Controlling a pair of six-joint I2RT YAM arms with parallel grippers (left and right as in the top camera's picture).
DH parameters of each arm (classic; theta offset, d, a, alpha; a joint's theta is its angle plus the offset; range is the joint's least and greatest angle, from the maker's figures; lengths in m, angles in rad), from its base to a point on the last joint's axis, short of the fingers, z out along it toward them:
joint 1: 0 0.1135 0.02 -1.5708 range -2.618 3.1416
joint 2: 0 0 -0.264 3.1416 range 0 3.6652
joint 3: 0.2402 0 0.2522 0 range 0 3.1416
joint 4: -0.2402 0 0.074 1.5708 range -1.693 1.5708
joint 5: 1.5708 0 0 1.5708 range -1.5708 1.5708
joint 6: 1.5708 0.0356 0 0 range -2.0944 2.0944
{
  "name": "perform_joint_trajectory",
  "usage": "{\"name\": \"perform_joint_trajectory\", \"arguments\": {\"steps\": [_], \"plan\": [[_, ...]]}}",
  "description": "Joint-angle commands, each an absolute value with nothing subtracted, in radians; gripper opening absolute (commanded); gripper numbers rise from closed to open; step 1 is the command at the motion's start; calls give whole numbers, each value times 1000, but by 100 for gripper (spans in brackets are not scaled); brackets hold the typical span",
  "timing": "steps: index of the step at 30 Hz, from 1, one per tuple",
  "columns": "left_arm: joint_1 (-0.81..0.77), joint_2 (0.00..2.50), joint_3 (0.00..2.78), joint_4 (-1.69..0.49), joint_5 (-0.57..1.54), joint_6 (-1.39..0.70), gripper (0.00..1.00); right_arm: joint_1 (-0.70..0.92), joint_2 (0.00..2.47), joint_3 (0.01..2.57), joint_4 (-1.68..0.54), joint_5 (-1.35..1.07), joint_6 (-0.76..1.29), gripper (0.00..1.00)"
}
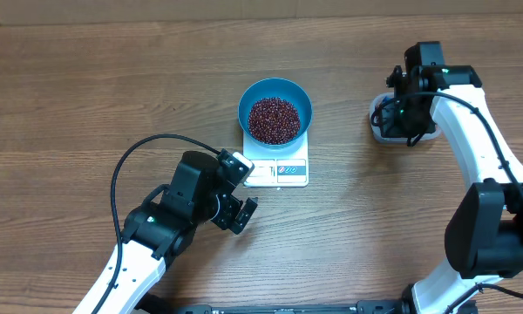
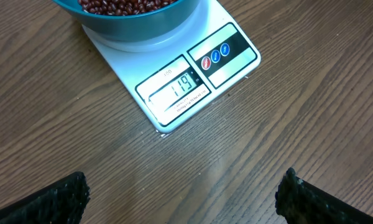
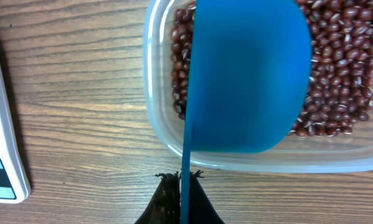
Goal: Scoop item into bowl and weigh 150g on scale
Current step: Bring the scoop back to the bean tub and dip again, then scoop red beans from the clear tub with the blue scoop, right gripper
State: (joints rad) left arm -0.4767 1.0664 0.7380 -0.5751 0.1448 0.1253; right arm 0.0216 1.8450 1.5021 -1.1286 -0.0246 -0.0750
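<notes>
The blue bowl (image 1: 304, 102) stands on the white scale (image 1: 279, 171), holding a heap of red-brown beans (image 1: 274, 119). My left gripper (image 1: 247, 191) hovers open and empty over bare table just in front of the scale's front-left corner. In the left wrist view the scale (image 2: 231, 58) shows its lit display (image 2: 177, 87) below the bowl (image 2: 140, 22), and my left gripper (image 2: 183, 200) holds nothing. My right gripper (image 3: 184, 186) is shut on the thin handle of a blue scoop (image 3: 248, 74), which hangs over the clear tub (image 3: 160, 127) of beans (image 3: 342, 81).
The clear tub (image 1: 379, 125) sits at the right of the table, under the right arm (image 1: 471, 122). The scale's edge (image 3: 3, 143) shows at the left of the right wrist view. A black cable (image 1: 131, 161) loops left of the left arm.
</notes>
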Motion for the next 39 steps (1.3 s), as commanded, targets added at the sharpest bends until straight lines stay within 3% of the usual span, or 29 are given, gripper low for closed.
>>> {"name": "perform_joint_trajectory", "arguments": {"steps": [1,9,22,39], "plan": [[-478,1072,735,-572,138,108,100,38,1860,1493,-1139,-40,-80,4],[-478,1072,735,-572,138,108,100,8,1860,1493,-1110,-209,-80,4],[-478,1072,735,-572,138,108,100,-192,1860,1493,-1101,-567,-88,4],[-478,1072,735,-572,138,108,99,-382,1860,1493,-1116,-725,-87,4]]}}
